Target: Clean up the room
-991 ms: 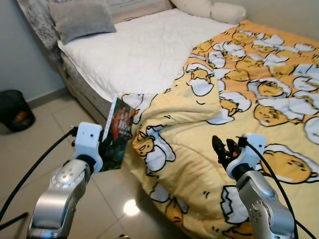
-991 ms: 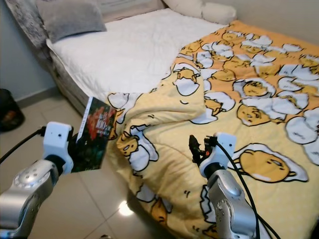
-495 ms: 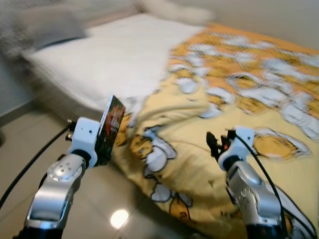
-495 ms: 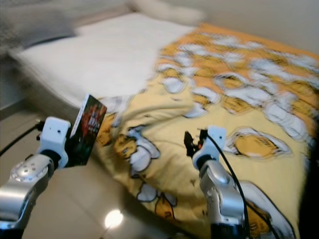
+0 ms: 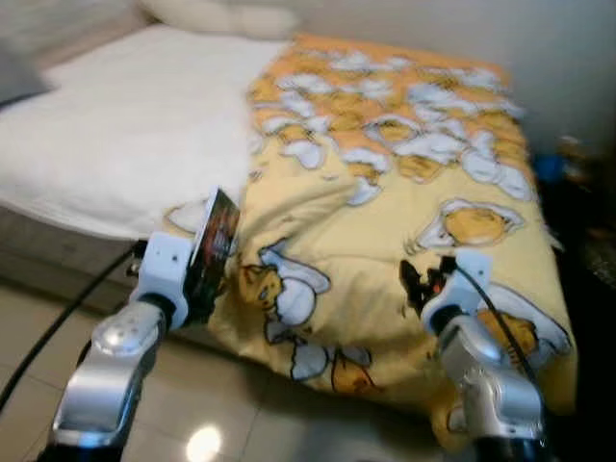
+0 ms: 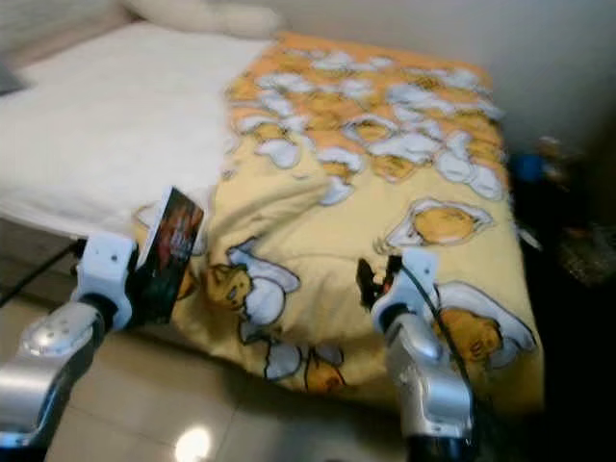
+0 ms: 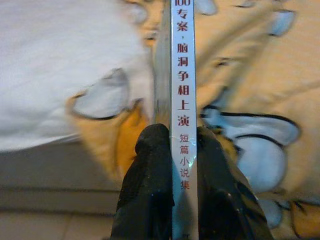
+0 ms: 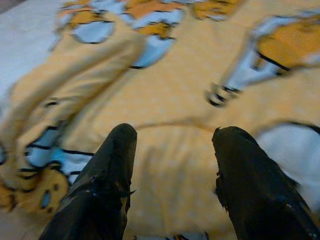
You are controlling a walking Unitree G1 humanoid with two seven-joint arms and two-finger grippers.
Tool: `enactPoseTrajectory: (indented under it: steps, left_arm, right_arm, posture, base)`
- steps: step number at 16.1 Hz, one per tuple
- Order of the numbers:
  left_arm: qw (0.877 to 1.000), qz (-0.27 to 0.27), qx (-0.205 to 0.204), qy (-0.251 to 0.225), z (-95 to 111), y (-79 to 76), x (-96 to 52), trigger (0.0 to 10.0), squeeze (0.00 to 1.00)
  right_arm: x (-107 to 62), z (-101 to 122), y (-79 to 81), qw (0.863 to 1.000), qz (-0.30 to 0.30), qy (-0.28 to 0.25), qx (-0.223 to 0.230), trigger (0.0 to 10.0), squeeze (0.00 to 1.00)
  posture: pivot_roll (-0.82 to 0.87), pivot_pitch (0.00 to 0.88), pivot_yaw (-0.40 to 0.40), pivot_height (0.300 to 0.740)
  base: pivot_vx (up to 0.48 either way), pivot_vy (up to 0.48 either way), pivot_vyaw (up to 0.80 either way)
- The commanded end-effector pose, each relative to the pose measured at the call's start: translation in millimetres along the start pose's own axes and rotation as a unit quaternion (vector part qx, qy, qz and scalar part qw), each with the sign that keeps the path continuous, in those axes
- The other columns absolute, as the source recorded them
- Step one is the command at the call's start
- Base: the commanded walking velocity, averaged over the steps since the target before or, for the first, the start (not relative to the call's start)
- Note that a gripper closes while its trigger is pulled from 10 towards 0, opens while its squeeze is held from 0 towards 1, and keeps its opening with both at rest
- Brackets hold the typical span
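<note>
Left gripper [image 7: 172, 142] with jaws clamped on a paperback book [image 5: 214, 252], fingertips [image 7: 152, 145] pressed either side of the white spine printed with red Chinese characters. Book held upright, dark cover showing, raised above the tiled floor [image 5: 29, 385] just off the near edge of the bed [image 5: 106, 125]. Right gripper [image 8: 172, 145] with jaws spread wide and holding nothing, hovering close over the yellow cartoon-egg duvet [image 5: 385, 192], not touching it. Beyond, white mattress sheet on the robot's left half of the bed, cream pillows [image 5: 217, 16] at the head by the wall. Compared with a second ago: whole scene shifted sideways from camera motion, the bed's far right edge and dark clutter [image 5: 577, 173] beside it now visible, the black bin gone from view; book gripped as before.
</note>
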State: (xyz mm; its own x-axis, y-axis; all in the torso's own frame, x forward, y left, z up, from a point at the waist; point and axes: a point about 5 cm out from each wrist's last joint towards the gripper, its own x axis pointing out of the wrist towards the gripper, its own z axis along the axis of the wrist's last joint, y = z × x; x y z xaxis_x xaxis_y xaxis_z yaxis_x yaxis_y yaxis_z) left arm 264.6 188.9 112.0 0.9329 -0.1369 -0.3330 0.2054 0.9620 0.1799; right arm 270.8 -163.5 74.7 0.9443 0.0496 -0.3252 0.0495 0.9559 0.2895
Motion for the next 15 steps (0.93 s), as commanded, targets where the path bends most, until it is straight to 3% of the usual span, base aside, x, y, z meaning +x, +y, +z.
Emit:
enactPoseTrajectory:
  steps: [1, 15]
  left_arm:
    - [1.0, -0.002, 0.005, -0.027, 11.3, -0.6, -1.7, 10.0, 0.0]
    - [0.999, 0.001, 0.017, -0.034, 16.8, 7.1, -0.6, 10.0, 0.0]
  right_arm:
    - [-0.4, 0.1, 4.0, 1.0, 0.01, 0.002, -0.001, 10.0, 0.0]
    - [0.7, -0.1, 21.5, 0.998, 0.057, -0.002, -0.012, 10.0, 0.0]
  posture:
    - [-0.04, 0.0, -0.004, 0.74]
    - [-0.01, 0.0, -0.019, 0.74]
  base:
    - [0.0, 0.48, -0.8]
    - [0.0, 0.462, -0.8]
